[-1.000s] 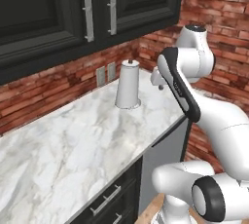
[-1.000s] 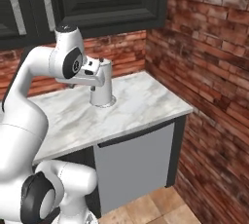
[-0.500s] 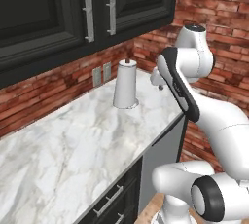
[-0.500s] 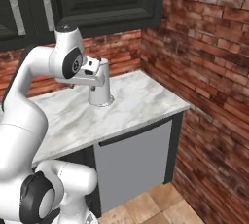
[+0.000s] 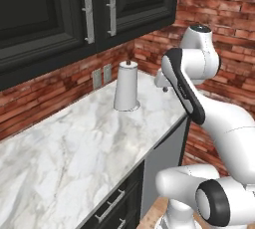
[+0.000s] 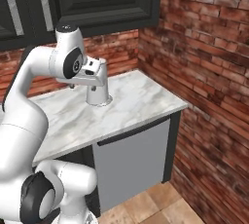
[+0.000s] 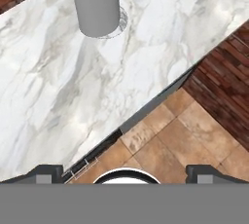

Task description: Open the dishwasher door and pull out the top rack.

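Task not begun: plain grey flat dishwasher door (image 6: 131,159) sits shut under the white marble table (image 6: 141,96), top rack hidden behind it, while the gripper (image 7: 124,172) hangs high above the table edge, jaws spread wide, empty.

Paper towel roll (image 5: 126,87) upright on marble counter (image 5: 69,153); black cabinets (image 5: 60,9) above.
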Tool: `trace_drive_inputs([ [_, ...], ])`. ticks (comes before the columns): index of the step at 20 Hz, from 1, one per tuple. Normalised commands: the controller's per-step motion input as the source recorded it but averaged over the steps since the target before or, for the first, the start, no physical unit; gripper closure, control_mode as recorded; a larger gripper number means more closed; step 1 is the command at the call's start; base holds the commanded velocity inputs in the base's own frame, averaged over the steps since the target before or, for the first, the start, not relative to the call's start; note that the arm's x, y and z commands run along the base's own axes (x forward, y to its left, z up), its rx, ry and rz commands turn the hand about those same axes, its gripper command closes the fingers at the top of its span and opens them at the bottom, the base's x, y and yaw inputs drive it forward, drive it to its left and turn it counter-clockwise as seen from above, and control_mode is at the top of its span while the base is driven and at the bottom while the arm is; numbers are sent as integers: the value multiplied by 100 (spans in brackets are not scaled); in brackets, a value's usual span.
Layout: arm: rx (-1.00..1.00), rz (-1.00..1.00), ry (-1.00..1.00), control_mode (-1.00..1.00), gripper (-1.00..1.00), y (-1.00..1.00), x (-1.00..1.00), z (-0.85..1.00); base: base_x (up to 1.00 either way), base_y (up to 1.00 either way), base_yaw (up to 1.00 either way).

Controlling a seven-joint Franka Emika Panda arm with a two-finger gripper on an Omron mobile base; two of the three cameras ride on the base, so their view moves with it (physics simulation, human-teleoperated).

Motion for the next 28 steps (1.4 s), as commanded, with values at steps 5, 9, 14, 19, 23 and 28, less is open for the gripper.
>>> trace_drive_inputs([
  [5,12,-7,0,-100,-100,-9,-13,-33,0,0,0],
  [9,18,-8,-1,-100,-100,-26,-34,-44,0,0,0],
  [14,29,-6,-1,-100,-100,-70,-51,-62,0,0,0],
  [19,42,-7,0,-100,-100,-82,-36,-67,0,0,0],
  [23,41,-7,-3,-100,-100,-83,-21,-86,0,0,0],
  [28,38,-13,-8,-100,-100,-58,2,-95,0,0,0],
])
